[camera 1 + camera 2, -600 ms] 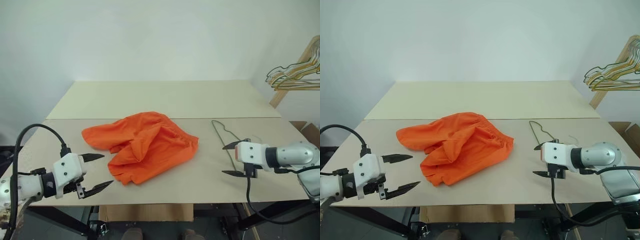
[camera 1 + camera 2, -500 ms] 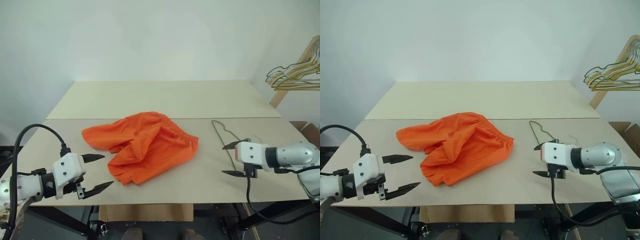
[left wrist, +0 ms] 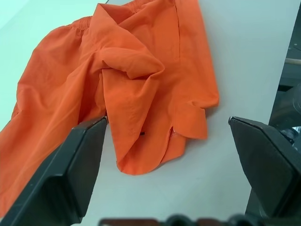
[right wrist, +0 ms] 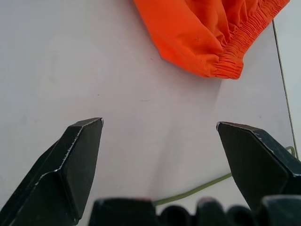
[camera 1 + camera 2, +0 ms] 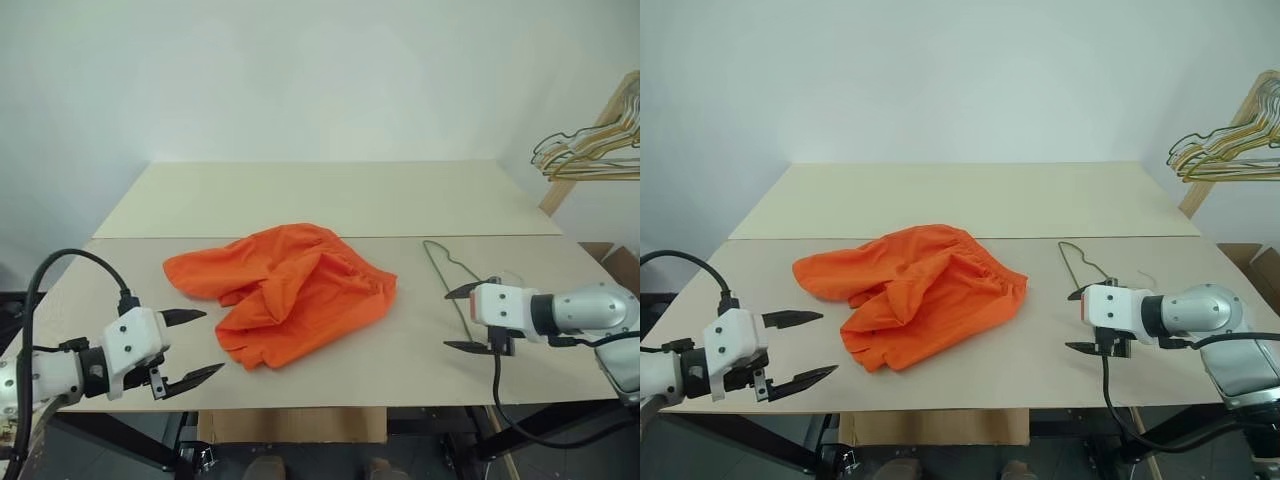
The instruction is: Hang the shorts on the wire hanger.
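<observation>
the shorts [image 5: 285, 291] are lying crumpled in the middle of the table [image 5: 320, 200], gathered waistband turned toward the robot's right. the wire hanger [image 5: 452, 270] is lying flat just beyond the right gripper [image 5: 468, 319], apart from the cloth. the left gripper [image 5: 195, 347] is hovering near the front edge with its fingers spread wide and nothing between them; the right one is spreading just as wide, empty too. nothing looks started yet, so i'd say the first reach is the step in hand. done well, i think the left would be taking the fabric by a single hem edge, not the bunched folds, while the right is coming down over the thin wire squarely, since a wire lying flush could easily slip out of the fingers. a bunch of other hangers [image 5: 585, 145] is hanging off to the far right.
</observation>
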Tool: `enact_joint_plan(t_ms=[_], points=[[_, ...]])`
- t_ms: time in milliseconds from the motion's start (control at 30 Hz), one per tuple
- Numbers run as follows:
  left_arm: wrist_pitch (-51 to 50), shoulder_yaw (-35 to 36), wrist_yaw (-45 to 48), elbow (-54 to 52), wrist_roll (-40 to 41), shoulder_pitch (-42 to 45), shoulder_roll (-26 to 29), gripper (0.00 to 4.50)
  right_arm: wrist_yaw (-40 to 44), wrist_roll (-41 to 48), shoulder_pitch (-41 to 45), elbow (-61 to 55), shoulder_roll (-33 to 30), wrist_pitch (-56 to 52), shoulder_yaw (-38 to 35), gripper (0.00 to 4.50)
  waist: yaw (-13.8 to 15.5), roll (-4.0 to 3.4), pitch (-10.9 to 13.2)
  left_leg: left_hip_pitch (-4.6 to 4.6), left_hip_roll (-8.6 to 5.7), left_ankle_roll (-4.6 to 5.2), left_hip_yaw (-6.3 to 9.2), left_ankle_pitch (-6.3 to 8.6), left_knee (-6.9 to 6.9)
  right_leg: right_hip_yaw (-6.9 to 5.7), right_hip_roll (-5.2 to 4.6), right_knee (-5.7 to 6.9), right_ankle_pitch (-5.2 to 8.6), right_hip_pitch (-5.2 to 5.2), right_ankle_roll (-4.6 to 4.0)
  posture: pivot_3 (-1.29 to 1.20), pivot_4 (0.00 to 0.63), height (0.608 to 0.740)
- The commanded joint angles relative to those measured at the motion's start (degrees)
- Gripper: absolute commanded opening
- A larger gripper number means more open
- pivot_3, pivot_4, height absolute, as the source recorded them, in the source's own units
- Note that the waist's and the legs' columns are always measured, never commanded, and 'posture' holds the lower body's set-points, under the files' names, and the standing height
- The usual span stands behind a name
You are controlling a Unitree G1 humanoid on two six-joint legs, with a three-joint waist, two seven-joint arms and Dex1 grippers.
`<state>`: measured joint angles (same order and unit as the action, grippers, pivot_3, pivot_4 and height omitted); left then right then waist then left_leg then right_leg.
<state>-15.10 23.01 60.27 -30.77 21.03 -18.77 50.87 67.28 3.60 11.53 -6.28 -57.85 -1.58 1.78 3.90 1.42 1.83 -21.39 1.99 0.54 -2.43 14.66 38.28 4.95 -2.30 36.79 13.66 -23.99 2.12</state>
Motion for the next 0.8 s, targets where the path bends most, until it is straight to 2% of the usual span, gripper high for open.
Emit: enact_joint_plan(t_ms=[33, 200, 333, 667, 800], points=[[0.6, -0.3, 0.2, -1.3, -0.6, 0.6, 1.2, 4.5, -1.6, 0.5, 5.4, 2.0, 2.1, 0.8, -0.1, 4.49, -0.3, 0.0, 0.0, 0.02, 0.0, 0.0, -0.02, 0.0, 0.0, 0.0, 0.0, 0.01, 0.0, 0.0, 0.0, 0.16, 0.0, 0.74], [0.7, -1.8, 0.3, -1.0, -1.1, 0.8, 1.5, 4.5, -2.0, -2.2, 9.1, 8.0, 2.8, 5.2, 1.3, 4.49, -0.3, 0.0, 0.0, 0.05, 0.01, 0.0, -0.04, 0.0, -0.01, 0.03, 0.01, 0.01, -0.05, 0.01, -0.08, 0.14, 0.0, 0.74], [1.1, -3.4, 0.5, 0.4, -2.4, 2.1, 2.4, 4.5, -5.1, -8.6, 12.7, 15.9, 3.6, 17.0, 4.7, 4.49, -0.4, 0.0, 0.0, 0.02, 0.0, 0.0, -0.12, 0.0, -0.01, 0.06, -0.01, -0.02, -0.1, -0.01, -0.18, 0.12, 0.0, 0.74], [0.3, -5.1, 2.0, -0.3, -1.0, 4.1, 2.8, 4.5, -25.8, -31.1, 30.2, 40.5, 11.4, 47.1, 17.3, 4.49, -3.4, 0.0, 0.0, 0.14, 0.0, 0.0, -0.33, 0.0, -0.07, 0.3, 0.01, 0.09, -0.24, -0.04, -0.4, 0.12, 0.0, 0.74], [0.2, -5.6, 1.7, -0.6, -1.1, 4.0, 2.7, 4.5, -35.1, -40.6, 35.7, 47.6, 13.5, 54.8, 22.6, 4.49, -3.7, 0.0, 0.0, 0.16, -0.01, 0.0, -0.4, 0.0, -0.14, 0.43, 0.0, 0.08, -0.24, -0.06, -0.4, 0.12, 0.0, 0.74]])
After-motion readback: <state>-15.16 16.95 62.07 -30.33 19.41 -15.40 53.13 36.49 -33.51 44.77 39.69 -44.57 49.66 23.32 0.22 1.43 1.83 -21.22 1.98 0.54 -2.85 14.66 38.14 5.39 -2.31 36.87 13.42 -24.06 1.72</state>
